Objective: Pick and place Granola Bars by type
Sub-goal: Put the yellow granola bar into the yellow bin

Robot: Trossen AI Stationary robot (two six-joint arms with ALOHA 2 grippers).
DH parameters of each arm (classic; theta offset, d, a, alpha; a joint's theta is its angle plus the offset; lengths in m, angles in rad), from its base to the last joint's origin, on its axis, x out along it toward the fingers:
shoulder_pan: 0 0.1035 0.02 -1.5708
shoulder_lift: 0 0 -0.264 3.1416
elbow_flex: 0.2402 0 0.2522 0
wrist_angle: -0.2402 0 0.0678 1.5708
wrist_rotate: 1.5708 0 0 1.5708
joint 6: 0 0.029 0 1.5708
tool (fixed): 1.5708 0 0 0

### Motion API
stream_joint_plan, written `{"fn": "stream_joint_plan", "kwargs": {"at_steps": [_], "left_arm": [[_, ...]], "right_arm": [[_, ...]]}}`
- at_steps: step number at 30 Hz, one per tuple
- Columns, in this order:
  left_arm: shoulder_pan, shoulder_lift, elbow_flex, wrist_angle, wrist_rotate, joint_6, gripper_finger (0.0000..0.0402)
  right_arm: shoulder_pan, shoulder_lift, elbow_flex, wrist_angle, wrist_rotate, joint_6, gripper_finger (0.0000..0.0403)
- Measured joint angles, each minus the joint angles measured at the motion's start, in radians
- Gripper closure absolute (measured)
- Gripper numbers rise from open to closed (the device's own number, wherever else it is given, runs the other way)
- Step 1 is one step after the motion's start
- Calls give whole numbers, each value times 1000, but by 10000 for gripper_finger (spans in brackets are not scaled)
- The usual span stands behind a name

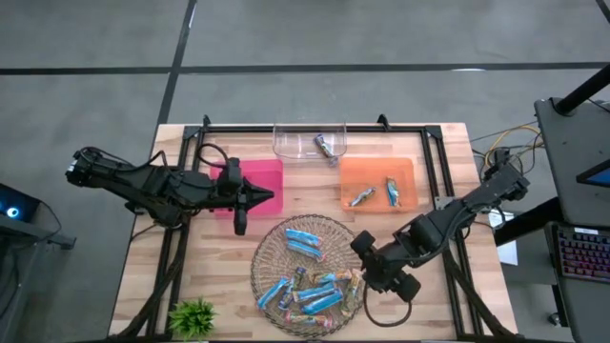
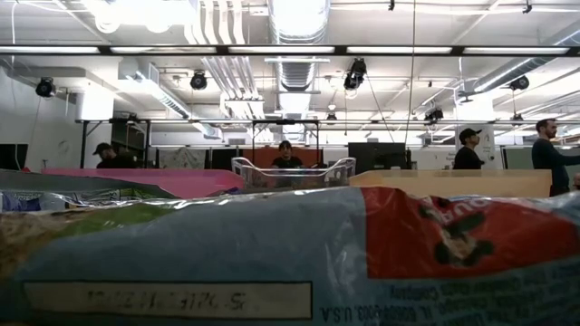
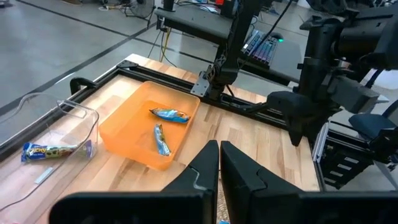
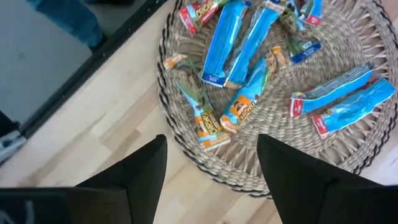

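Several granola bars (image 1: 310,276), mostly bright blue, lie heaped in a round wicker basket (image 1: 276,243) at the table's near middle. My right gripper (image 1: 375,271) hangs open above the basket's right rim (image 4: 205,163), its fingers pointing down and touching nothing. In the right wrist view the nearest bars are a tan one (image 4: 202,118) and an orange-blue one (image 4: 244,107). My left gripper (image 1: 270,198) is shut and empty, held over the pink tray's (image 1: 257,173) right edge. Two bars (image 1: 375,193) lie in the orange tray (image 1: 378,170), and one bar (image 1: 327,145) lies in the clear tray (image 1: 295,143).
A small green plant (image 1: 193,314) stands at the near left corner. A black frame (image 1: 434,152) runs around the table's far and side edges. In the low view a bar's wrapper (image 2: 272,263) fills the foreground, and people stand in the room behind.
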Motion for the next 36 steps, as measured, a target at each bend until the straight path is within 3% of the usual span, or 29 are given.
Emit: {"fn": "stream_joint_plan", "kwargs": {"at_steps": [8,18,36], "left_arm": [[0,0,0,-2,0,0,402],[1,0,-1,-11,0,-1,402],[1,0,-2,-20,0,-1,402]], "right_arm": [[6,34,46,-73,6,-117,165],[6,79,146,-127,8,-145,165],[7,152,148,-133,2,-184,165]]}}
